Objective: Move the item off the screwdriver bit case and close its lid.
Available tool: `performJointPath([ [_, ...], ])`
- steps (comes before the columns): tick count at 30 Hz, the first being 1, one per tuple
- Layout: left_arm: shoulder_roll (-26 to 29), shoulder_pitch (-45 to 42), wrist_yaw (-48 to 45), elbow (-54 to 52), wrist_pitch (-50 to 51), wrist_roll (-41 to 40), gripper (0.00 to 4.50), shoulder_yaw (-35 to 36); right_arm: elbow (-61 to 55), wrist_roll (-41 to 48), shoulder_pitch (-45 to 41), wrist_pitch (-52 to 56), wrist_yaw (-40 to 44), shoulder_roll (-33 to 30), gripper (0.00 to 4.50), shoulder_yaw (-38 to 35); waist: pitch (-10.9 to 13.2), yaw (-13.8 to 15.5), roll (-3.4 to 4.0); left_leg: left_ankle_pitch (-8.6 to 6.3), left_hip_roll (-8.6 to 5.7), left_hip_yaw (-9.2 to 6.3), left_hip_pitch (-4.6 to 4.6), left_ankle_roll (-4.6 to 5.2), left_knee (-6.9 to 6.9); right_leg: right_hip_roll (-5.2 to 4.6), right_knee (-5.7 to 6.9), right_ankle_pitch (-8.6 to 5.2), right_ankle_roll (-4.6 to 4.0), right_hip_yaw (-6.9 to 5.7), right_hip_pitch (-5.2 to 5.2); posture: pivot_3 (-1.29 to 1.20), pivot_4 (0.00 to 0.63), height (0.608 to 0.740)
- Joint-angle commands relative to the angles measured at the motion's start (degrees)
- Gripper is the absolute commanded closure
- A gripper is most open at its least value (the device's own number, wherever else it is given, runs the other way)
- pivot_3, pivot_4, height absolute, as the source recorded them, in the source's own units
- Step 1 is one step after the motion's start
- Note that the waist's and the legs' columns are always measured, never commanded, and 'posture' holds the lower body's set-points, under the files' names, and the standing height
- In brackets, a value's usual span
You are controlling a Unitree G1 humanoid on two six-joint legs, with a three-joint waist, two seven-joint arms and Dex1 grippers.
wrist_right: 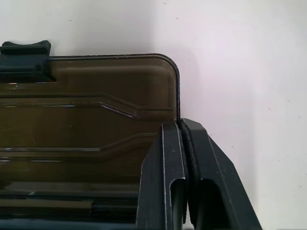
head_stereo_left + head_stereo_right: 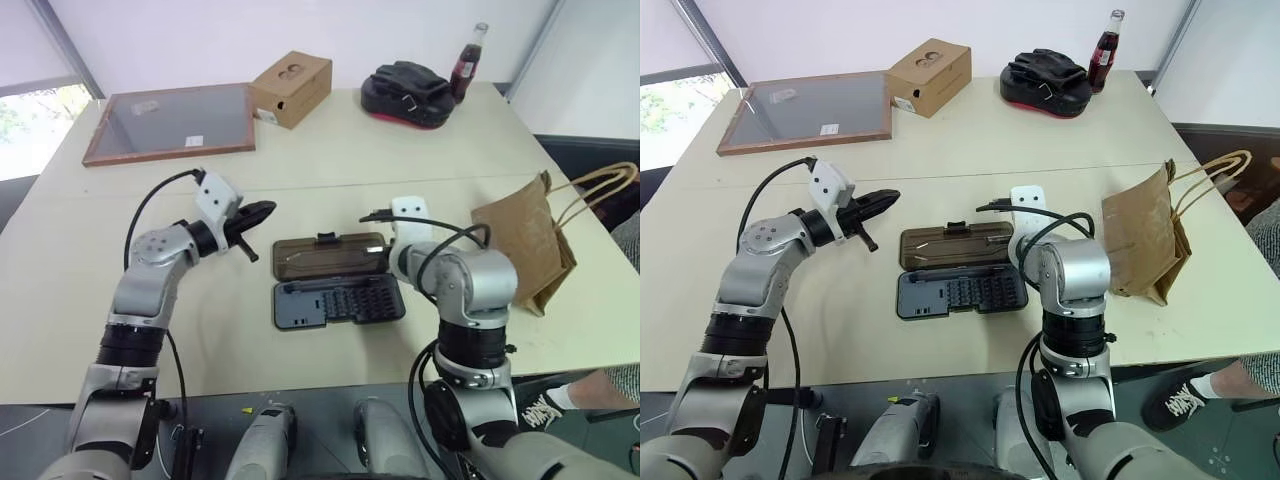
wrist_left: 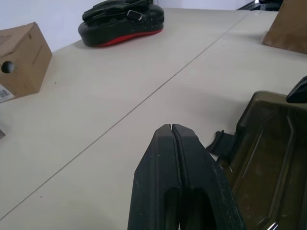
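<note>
On the beige table (image 2: pixel 330 170) the bit case (image 2: pixel 338 300) lies open. Left gripper (image 2: pixel 262 212) hovers level, fingers together, empty. Right gripper (image 1: pixel 181 125), pressed shut on the lid (image 2: pixel 330 256) edge, tilts down.

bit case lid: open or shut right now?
Open. The lid lies flat on the table behind the tray, and the rows of bits in the screwdriver bit case are exposed.

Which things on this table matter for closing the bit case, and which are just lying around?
Belong to the job:
paper bag, already off the case
screwdriver bit case
its lid, open flat

Lying about:
wood-framed board
cardboard box
black pad
bottle
</note>
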Motion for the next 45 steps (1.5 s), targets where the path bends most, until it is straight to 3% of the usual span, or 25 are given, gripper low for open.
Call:
performJointPath([
  [1,0.16,-1.33,0.11,-1.40,-0.49,-0.35,4.50,0.43,-2.01,2.58,0.07,0.39,-0.91,-0.60,4.47,0.64,0.00,0.01,0.00,0.00,0.00,0.00,0.00,0.00,0.00,0.00,0.00,0.00,0.00,0.00,0.00,0.00,0.150,0.740],
  [13,-0.06,-1.52,0.12,-1.23,-0.85,-0.16,4.50,0.33,-3.37,15.18,3.86,0.39,-10.06,-4.73,4.47,-1.69,0.00,0.22,0.00,0.00,0.00,-0.01,0.00,0.00,0.00,-0.01,-0.03,0.00,0.00,0.00,0.04,0.00,0.150,0.740],
  [30,-0.85,-2.71,-0.33,0.28,-1.78,0.21,4.50,-0.11,2.12,53.34,3.14,0.39,-38.88,-12.94,4.47,-5.36,0.00,0.19,-0.01,0.00,0.00,0.00,-0.01,0.03,0.00,-0.01,-0.09,0.00,0.00,-0.01,0.08,0.00,0.150,0.740],
  [41,-1.08,-2.50,-0.39,0.32,-2.08,0.32,4.50,-0.29,6.66,69.67,1.94,0.39,-53.94,-14.80,4.47,-5.87,0.00,0.18,-0.01,0.00,0.00,0.03,-0.01,0.05,-0.01,-0.01,-0.10,0.00,0.01,-0.01,0.10,0.00,0.150,0.740],
  [44,-1.09,-2.33,-0.33,0.17,-2.08,0.23,4.50,-0.30,7.19,72.04,1.71,0.39,-56.50,-15.06,3.66,-5.91,0.01,0.16,0.00,0.00,0.01,0.05,-0.01,0.05,-0.01,0.00,-0.10,0.00,0.01,-0.01,0.10,0.00,0.150,0.740],
  [45,-1.13,-2.32,-0.29,0.19,-2.08,0.22,4.50,-0.32,7.35,72.47,1.54,0.39,-57.13,-15.12,3.14,-5.95,0.01,0.15,0.00,0.00,0.01,0.06,-0.02,0.05,0.00,0.00,-0.10,0.00,0.01,-0.01,0.10,0.00,0.150,0.740],
])
